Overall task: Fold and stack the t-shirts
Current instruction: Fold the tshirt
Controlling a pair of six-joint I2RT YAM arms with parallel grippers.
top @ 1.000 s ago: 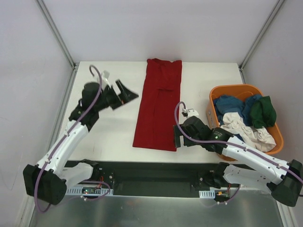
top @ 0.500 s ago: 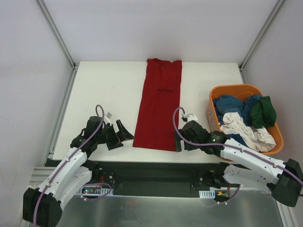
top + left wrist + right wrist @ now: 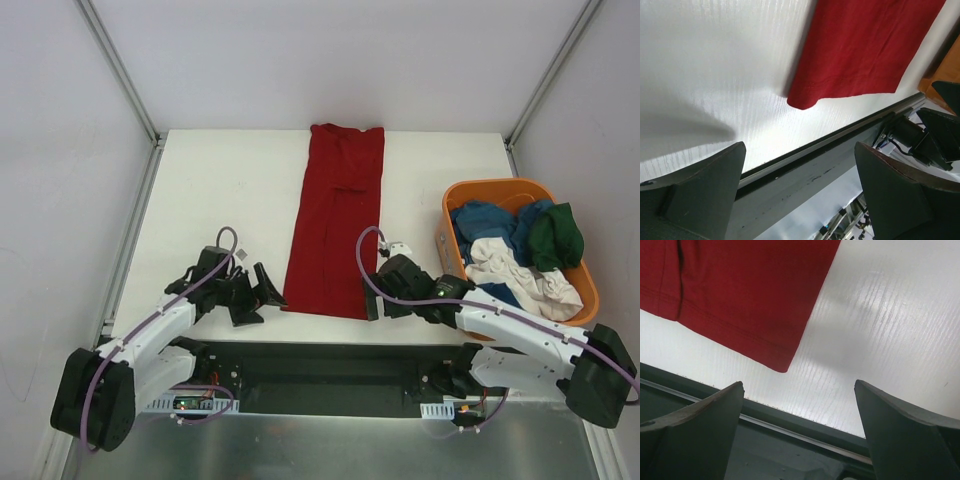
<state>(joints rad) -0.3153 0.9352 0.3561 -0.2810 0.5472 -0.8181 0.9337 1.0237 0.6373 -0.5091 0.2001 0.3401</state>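
The dark red t-shirt (image 3: 335, 220) lies flat on the white table (image 3: 220, 190) as a long, narrow strip in the centre of the overhead frame, running from the top edge of the table down almost to its bottom edge. The left gripper (image 3: 258, 297) sits low at the lower left of the strip, just beside the shirt's bottom left corner; in its wrist view the two dark fingers (image 3: 700, 185) stand wide apart with nothing between them, and the hem corner of the shirt (image 3: 865, 45) shows at the upper centre of that frame, clear of both. The right gripper (image 3: 371, 297) is just beside the bottom right corner, and its jaws also stand wide with nothing held; its wrist view shows the stitched hem corner (image 3: 750, 290) at the upper left, above the gap. At the right of the overhead frame an orange basket (image 3: 500, 188) holds a blue shirt (image 3: 482, 220), a dark green one (image 3: 556, 238) and a white one (image 3: 520, 275), bunched together.
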